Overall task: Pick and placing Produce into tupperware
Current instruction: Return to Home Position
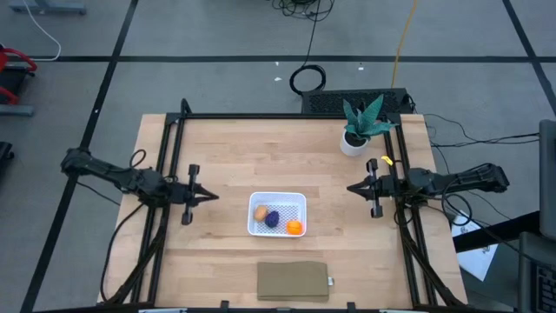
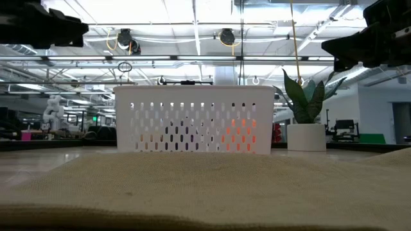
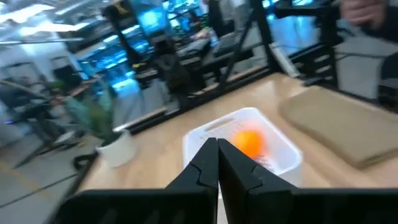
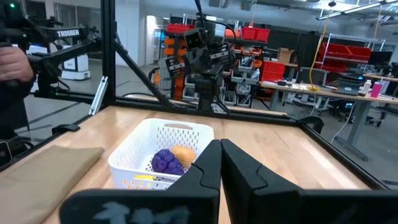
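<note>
High view: white tupperware [image 1: 278, 197] holds all three produce pieces: orange piece [image 1: 294, 228], tan piece [image 1: 261, 212], purple piece [image 1: 273, 220]. Left gripper [image 1: 212, 196] and right gripper [image 1: 351, 188] hang well apart from it, one either side — fingers pressed together, gripping nothing.

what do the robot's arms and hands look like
The left arm and right arm are matte black, slim and jointed, with black cables trailing beside them. The left hand and right hand each have two black wedge-shaped fingers.
</note>
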You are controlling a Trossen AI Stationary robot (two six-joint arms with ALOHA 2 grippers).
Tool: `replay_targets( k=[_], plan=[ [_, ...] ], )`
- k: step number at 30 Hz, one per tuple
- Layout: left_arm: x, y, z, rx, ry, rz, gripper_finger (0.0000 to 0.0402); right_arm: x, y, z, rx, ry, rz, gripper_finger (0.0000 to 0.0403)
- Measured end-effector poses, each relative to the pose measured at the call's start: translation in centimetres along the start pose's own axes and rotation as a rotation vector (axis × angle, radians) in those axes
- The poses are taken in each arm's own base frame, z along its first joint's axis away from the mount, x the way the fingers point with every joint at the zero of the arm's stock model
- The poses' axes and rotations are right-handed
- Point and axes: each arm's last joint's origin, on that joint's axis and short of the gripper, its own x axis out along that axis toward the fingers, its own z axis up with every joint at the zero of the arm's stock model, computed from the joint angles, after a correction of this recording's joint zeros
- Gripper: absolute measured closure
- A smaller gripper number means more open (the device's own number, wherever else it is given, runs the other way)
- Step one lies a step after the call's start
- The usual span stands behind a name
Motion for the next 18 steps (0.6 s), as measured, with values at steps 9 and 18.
replay_targets(
  k=[9, 18],
  plan=[
    [-0.4, 2.2, 1.4, 0.026, 0.013, 0.181, 0.0401, 0.0, 0.0, 0.0, 0.015, 0.001, 0.000, 0.0403],
    [-1.8, 2.8, 1.5, 0.003, -0.024, 0.230, 0.0401, 0.0, 0.0, -0.1, 0.025, 0.009, 0.000, 0.0403]
  ],
)
